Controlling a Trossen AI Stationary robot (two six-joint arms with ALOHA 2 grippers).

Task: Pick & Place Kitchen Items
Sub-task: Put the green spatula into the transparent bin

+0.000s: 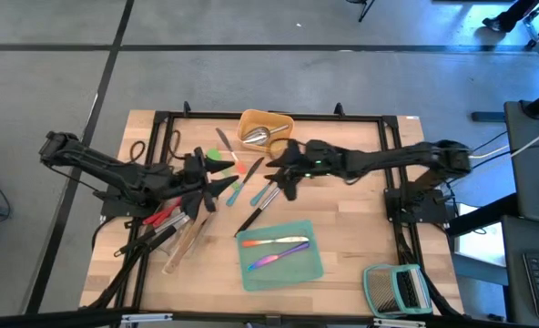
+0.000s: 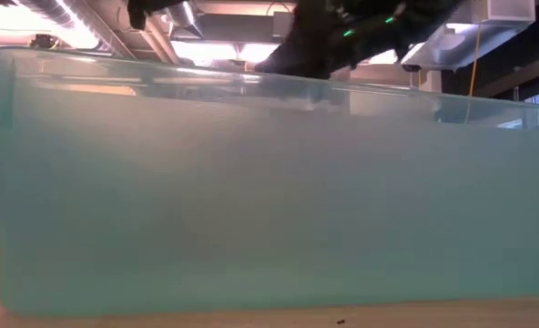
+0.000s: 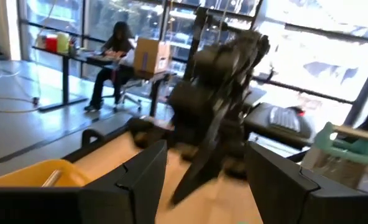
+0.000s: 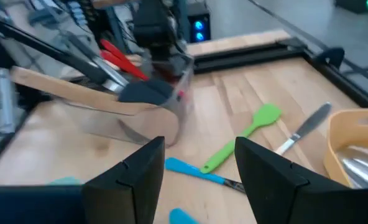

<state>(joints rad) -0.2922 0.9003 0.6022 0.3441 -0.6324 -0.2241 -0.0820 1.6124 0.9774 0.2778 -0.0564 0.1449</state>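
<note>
Both grippers stand open above the middle of the table, facing each other and holding nothing: my left gripper [image 1: 226, 185] [image 3: 202, 186] and my right gripper [image 1: 283, 182] [image 4: 199, 180]. Below and between them, flat on the wood, lie a green spatula [image 4: 246, 134], a blue-handled tool [image 4: 196, 171] and a steel knife [image 4: 305, 127]. A black utensil [image 1: 251, 219] lies nearer the front. A steel scoop [image 1: 259, 137] sits in the yellow tray [image 1: 283, 118]. Two pieces of cutlery [image 1: 279, 251] lie in the teal tray [image 1: 247, 273]. Red, wooden and black utensils [image 4: 119, 68] fill the clear tray [image 1: 171, 239].
A green-framed slatted rack [image 1: 397, 290] stands at the near right corner. The teal tray's wall [image 2: 269, 182] fills the low view and hides the tabletop. A black frame [image 1: 392, 155] runs round the table. A person sits at a desk [image 3: 112, 56] in the room beyond.
</note>
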